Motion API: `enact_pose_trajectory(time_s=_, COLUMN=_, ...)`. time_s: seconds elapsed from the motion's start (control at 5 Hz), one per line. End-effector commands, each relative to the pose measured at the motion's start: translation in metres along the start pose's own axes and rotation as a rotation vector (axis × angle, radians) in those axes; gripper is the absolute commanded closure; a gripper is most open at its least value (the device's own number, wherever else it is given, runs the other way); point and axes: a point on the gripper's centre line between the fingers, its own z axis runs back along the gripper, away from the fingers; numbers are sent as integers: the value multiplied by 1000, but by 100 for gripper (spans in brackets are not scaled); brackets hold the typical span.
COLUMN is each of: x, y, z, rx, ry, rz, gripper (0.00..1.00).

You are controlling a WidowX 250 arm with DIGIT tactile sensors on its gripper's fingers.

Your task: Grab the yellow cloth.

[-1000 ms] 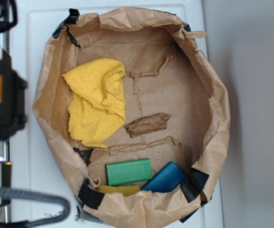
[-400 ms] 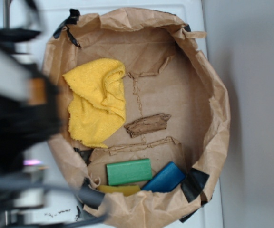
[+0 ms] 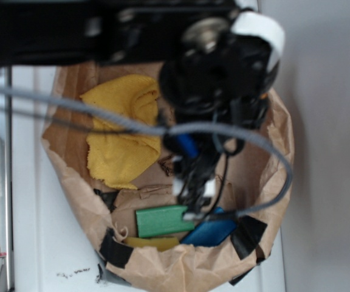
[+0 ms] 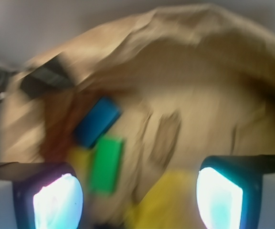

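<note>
yellow terry, the yellow cloth (image 3: 123,137) lies crumpled inside the brown paper bag (image 3: 278,152), against its left wall. my gripper (image 4: 137,195) hangs over the bag's middle, fingers (image 4: 221,195) spread apart, gripping nothing. nearer the bag's bottom edge sit a green block (image 3: 161,221), a blue block (image 3: 210,231) and a flat yellow block (image 3: 150,243).

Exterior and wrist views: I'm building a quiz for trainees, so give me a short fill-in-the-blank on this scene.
1. The yellow cloth lies inside a brown ____ bag.
2. The block touching the blue block is ____.
3. In the wrist view, the gripper has its fingers ____, nothing between them.

Missing words: paper; green; apart
</note>
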Motion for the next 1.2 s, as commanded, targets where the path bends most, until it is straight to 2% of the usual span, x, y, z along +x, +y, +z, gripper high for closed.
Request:
enact_pose_trajectory(time_s=0.0, x=-43, y=10, z=12, rx=122, ry=3, rz=-120, gripper=0)
enact_pose_trajectory(time_s=0.2, x=-72, y=19, z=-2, rx=186, ry=34, rz=-156, gripper=0)
enact_pose_trajectory(time_s=0.8, x=-72, y=19, z=-2, rx=186, ry=34, rz=-156, gripper=0)
enact_pose_trajectory(time_s=1.0, x=-79, y=20, z=-29, rx=218, ry=71, rz=-173, gripper=0)
